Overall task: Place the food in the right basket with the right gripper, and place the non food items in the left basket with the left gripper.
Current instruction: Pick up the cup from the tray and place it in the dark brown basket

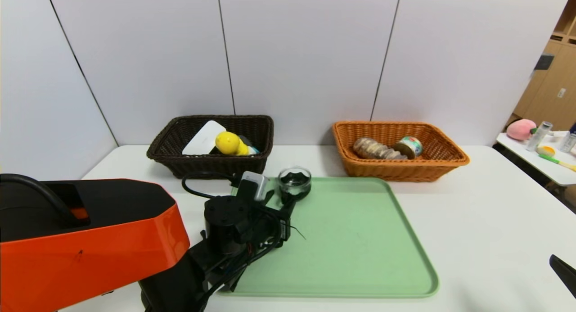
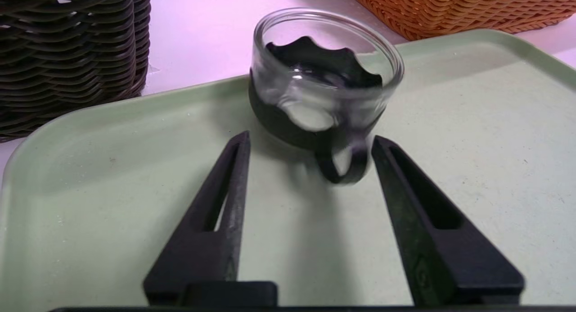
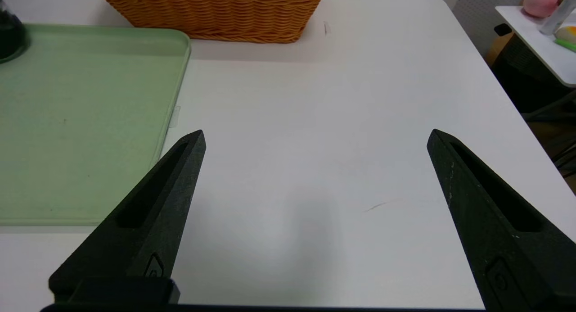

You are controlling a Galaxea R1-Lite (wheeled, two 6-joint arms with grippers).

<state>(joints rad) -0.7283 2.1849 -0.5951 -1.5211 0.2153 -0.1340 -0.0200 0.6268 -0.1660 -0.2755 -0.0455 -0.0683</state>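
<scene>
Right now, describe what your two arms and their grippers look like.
The left arm is orange-red and black, with a round black joint housing, a silver-grey camera block near the wrist and looping black cables. The left gripper and the right gripper each have two matte black, tapering pointed fingers with a long slot. Of the right arm, nothing else shows.

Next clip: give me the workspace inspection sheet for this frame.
Surface: white table, green plastic tray on it.
Job's things: clear glass cup with black handle on tray's far corner; white flat box and yellow duck toy in dark brown wicker basket; swirled bread roll and green-label tin in orange wicker basket.
Clutter: nothing seen.
Grippers: left gripper open at the cup's handle; right gripper open over bare table.
Cables: black cable on left arm.
Surroundings: side table with objects.
</scene>
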